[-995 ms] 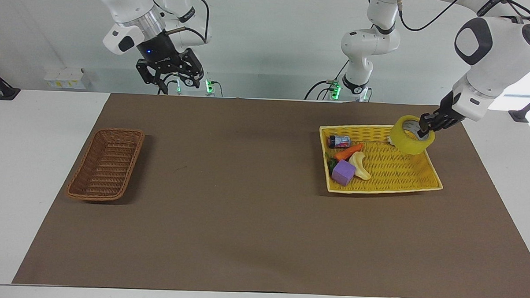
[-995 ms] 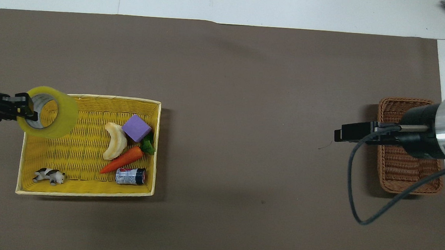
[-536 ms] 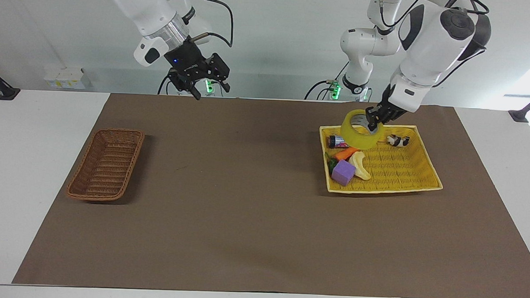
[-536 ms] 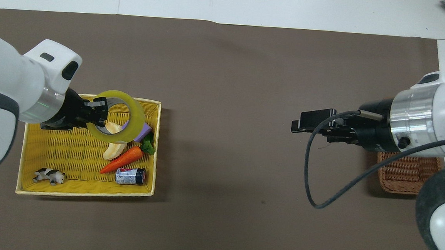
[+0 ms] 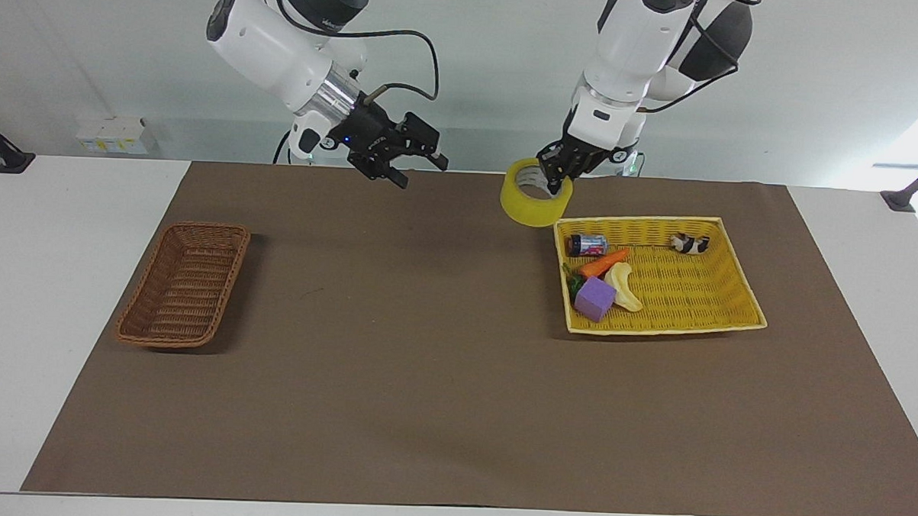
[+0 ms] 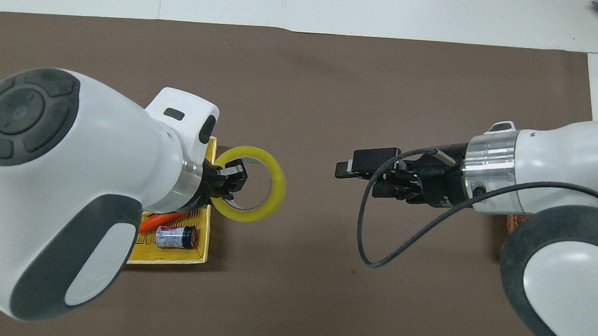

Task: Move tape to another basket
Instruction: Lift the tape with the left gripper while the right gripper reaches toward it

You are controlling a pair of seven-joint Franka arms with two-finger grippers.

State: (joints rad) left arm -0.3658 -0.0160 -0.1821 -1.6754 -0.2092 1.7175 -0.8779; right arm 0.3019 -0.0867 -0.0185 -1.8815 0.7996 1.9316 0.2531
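Observation:
The yellow tape [image 5: 528, 207] hangs in the air over the brown mat, just off the yellow tray's edge toward the right arm's end. My left gripper [image 5: 556, 180] is shut on its rim, one finger inside the core. From overhead the tape [image 6: 273, 187] is a ring at the tip of the left gripper [image 6: 233, 177]. My right gripper [image 5: 420, 171] is open and holds nothing, raised over the mat and pointing toward the tape; overhead the right gripper [image 6: 350, 163] faces the ring across a gap. The brown wicker basket [image 5: 185, 283] has nothing in it; overhead only a sliver of the basket [image 6: 514, 221] shows.
The yellow tray [image 5: 694, 300] holds a small can [image 5: 588, 245], a carrot [image 5: 604, 262], a banana piece [image 5: 623, 285], a purple cube [image 5: 596, 298] and a toy cow [image 5: 691, 243]. Overhead, the left arm covers most of the tray [image 6: 198, 252].
The left gripper has carried the tape off the yellow tray toward the table's middle and higher. The right arm has swung inward from over the wicker basket toward the tape.

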